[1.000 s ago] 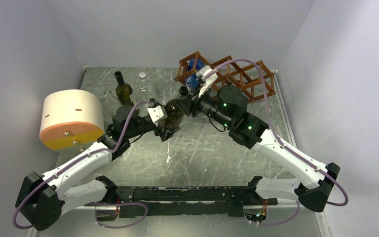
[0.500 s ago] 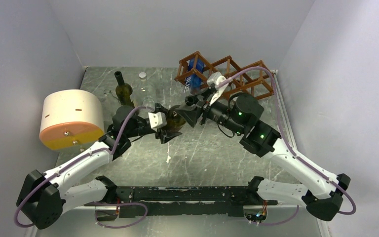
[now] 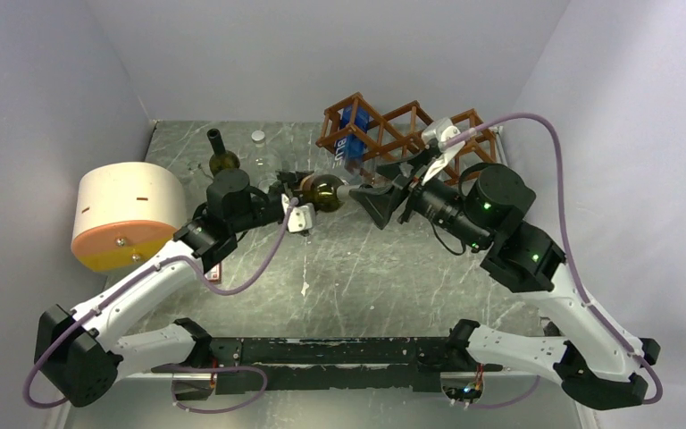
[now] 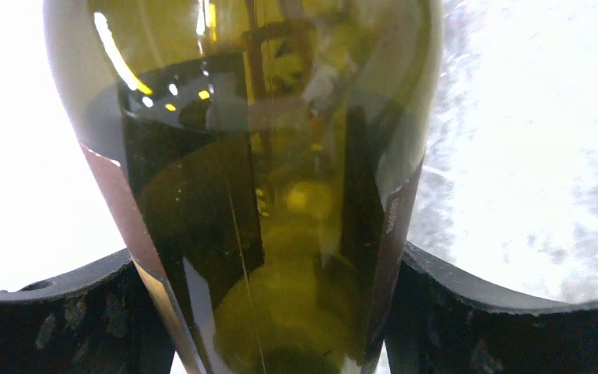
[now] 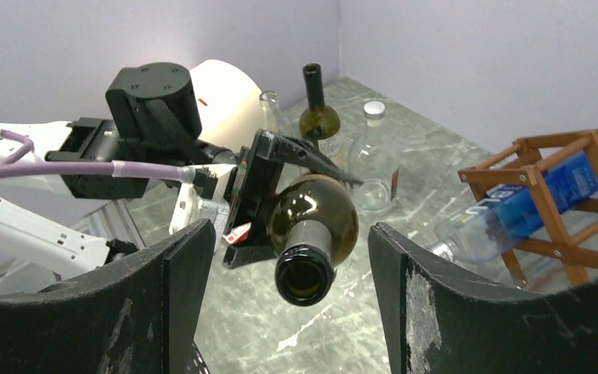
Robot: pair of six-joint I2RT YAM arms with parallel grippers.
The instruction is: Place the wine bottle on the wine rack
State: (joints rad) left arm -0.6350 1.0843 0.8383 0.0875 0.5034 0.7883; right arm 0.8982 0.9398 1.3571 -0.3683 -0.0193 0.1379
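The wine bottle (image 3: 328,190) is dark olive glass and lies level above the table, its open mouth toward the right. My left gripper (image 3: 307,195) is shut on its body; in the left wrist view the glass (image 4: 280,156) fills the gap between both fingers (image 4: 54,319). My right gripper (image 3: 377,202) is open just right of the mouth, its fingers (image 5: 191,288) standing clear on either side of the neck (image 5: 305,269). The wine rack (image 3: 411,132), a reddish-brown lattice, stands at the back right behind the right gripper and shows again as the rack (image 5: 561,167).
A plastic bottle with a blue label (image 3: 349,134) lies in the rack's left opening. A second green bottle (image 3: 223,156) and a clear white-capped bottle (image 3: 257,145) stand at the back left. A cream and orange drum (image 3: 129,214) sits at the left wall.
My right gripper has opened off the bottle's neck and drawn back to the right. My left gripper has closed on the bottle's body and carries it, turned level, toward the back.
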